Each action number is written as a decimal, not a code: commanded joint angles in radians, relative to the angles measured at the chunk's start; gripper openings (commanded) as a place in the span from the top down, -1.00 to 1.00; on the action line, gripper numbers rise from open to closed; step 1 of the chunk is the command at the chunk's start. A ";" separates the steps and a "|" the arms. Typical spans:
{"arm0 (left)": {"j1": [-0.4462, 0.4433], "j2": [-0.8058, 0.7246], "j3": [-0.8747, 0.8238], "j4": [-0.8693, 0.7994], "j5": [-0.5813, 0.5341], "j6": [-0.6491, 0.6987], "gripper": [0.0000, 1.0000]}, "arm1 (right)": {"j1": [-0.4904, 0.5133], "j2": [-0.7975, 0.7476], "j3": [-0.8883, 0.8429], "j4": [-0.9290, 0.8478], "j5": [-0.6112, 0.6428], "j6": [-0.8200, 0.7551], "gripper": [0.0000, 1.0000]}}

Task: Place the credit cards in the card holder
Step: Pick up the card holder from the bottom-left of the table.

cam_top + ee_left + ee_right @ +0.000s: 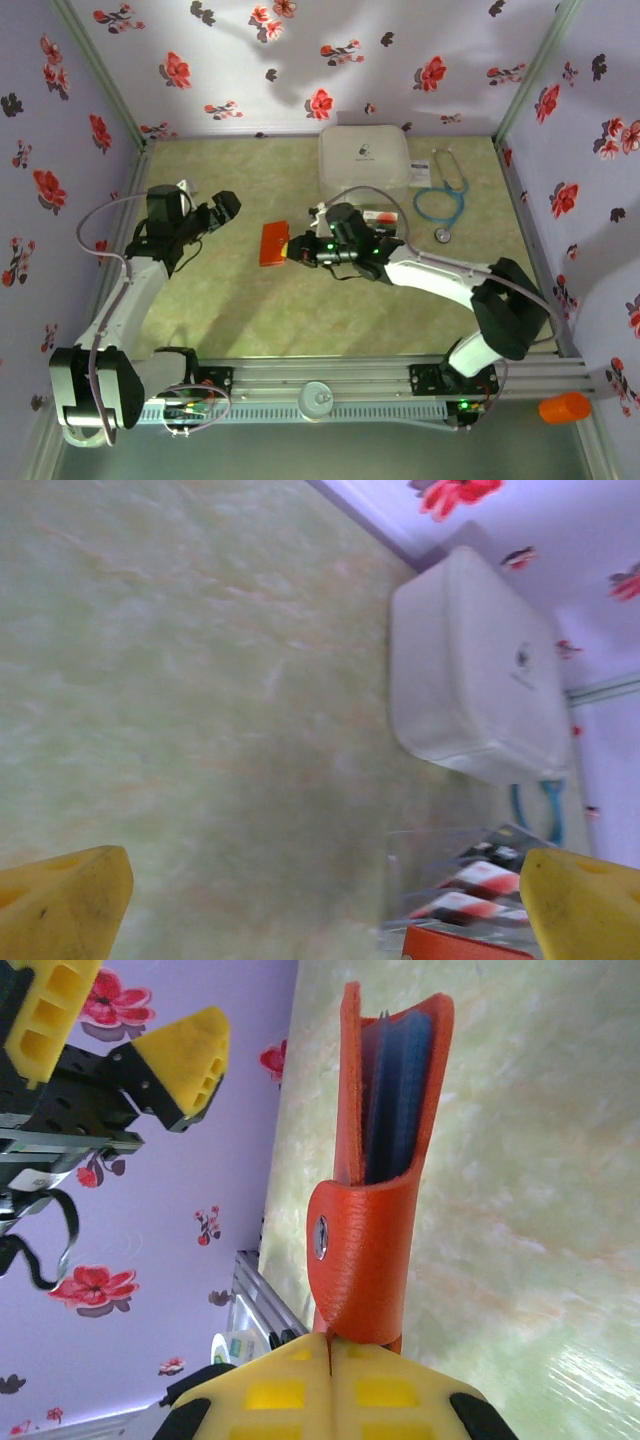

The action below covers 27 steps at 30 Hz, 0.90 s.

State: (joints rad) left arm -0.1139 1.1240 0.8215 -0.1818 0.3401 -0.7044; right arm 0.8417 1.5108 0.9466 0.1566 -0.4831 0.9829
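Card holder [274,244]: orange, grey-blue lining, part open. Snap-tab end sits between fingers of R pincer [295,248], which is clenched on it; body sticks out past fingertips. It's clear of table [250,320].
Credit cards [380,218]: in clear stand [397,872], just behind R pincer's wrist.
L pincer [222,210]: released, jaws wide, nothing between; beyond holder's far end, apart.
White case [365,155]: past cards, by back wall.
Stethoscope [440,200]: beside case.
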 commanded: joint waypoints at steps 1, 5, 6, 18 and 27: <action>-0.032 0.015 -0.019 0.126 0.114 -0.130 -0.99 | -0.049 -0.067 -0.032 -0.062 -0.081 -0.091 1.00; -0.107 0.043 -0.017 0.208 0.115 -0.187 -1.00 | -0.098 -0.114 -0.051 -0.043 -0.122 -0.092 1.00; -0.128 0.053 -0.023 0.239 0.116 -0.203 -0.99 | -0.108 -0.123 -0.055 -0.032 -0.134 -0.088 1.00; -0.264 0.186 -0.079 0.552 0.127 -0.319 -0.96 | -0.185 -0.121 -0.120 0.223 -0.240 0.077 1.00; -0.288 0.210 -0.124 0.675 0.128 -0.381 -0.87 | -0.190 -0.052 -0.129 0.408 -0.267 0.195 1.00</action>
State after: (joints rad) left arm -0.3939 1.3148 0.7216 0.3992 0.4503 -1.0439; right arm 0.6586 1.4361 0.8215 0.4538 -0.7166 1.1240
